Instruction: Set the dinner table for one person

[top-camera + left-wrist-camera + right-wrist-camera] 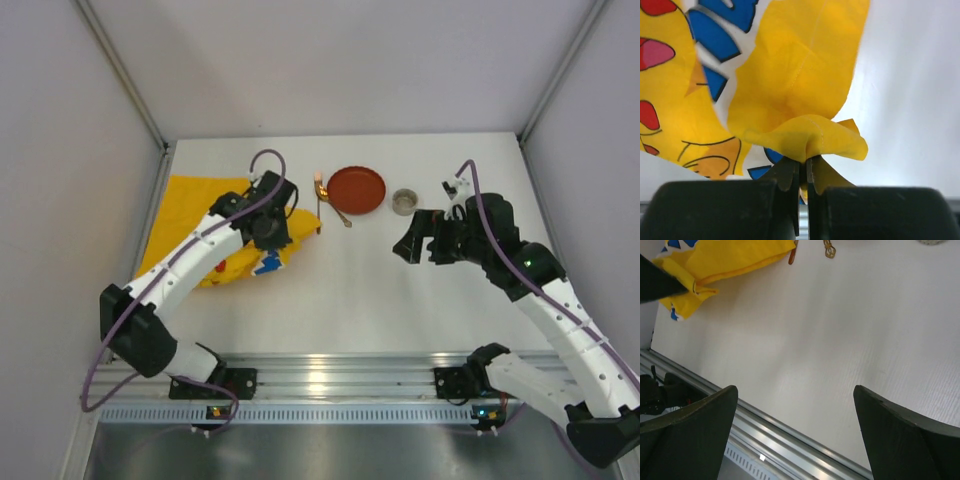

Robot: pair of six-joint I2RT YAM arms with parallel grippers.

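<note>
The yellow cartoon-print cloth mat [190,225] lies crumpled at the left of the white dinner table [400,300]. My left gripper [270,242] is at the mat's right edge, shut on a pinched fold of the yellow cloth [805,137]; the jaws [803,165] meet with fabric between them. A red plate [356,190], gold cutlery [335,208] and a small grey cup [404,201] sit at the back middle. My right gripper [408,245] hovers open over bare table [840,330], right of centre, holding nothing.
Grey walls enclose the table on the left, back and right. An aluminium rail [330,385] with both arm bases runs along the near edge. In the right wrist view the mat [725,260] and cutlery ends [829,250] show at the top.
</note>
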